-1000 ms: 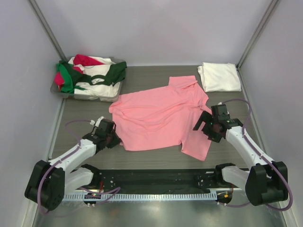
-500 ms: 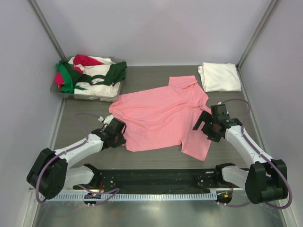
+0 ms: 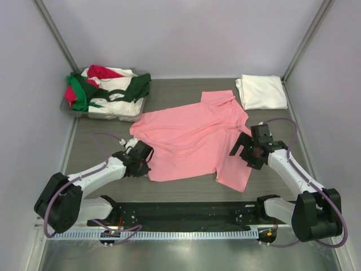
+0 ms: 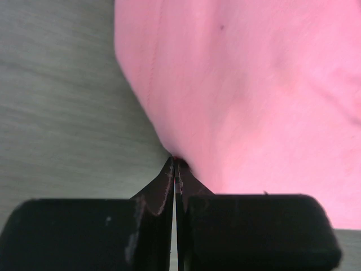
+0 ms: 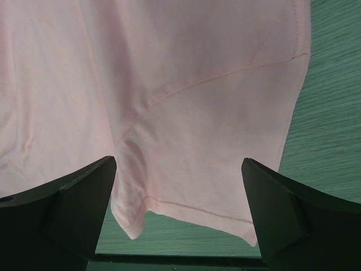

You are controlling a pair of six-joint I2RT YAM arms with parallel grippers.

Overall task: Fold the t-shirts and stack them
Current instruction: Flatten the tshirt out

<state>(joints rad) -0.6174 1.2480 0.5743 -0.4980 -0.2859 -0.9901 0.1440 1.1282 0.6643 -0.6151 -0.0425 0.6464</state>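
No text, label, brand, number or sign can be read in any view. The salmon-pink cloth t-shirt (image 3: 192, 141) is plain, and the pale ridged strip (image 3: 180, 234) at six o'clock is too small to read.

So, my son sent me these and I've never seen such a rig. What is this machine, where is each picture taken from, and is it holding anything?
It is a robot: a left arm and a right arm bolted at the near edge of a table. The wide picture comes from a fixed camera above and behind the arms. The two close-ups come from cameras on the wrists, so the black shapes in them are each arm's own fingers. A salmon-pink t-shirt lies spread in the middle. A folded white t-shirt sits at the far right. A clear tray at the far left holds a heap of green, red and white shirts. The left pincer is shut, apparently nipping the pink shirt's edge. The right pincer is open over a sleeve and holds nothing.
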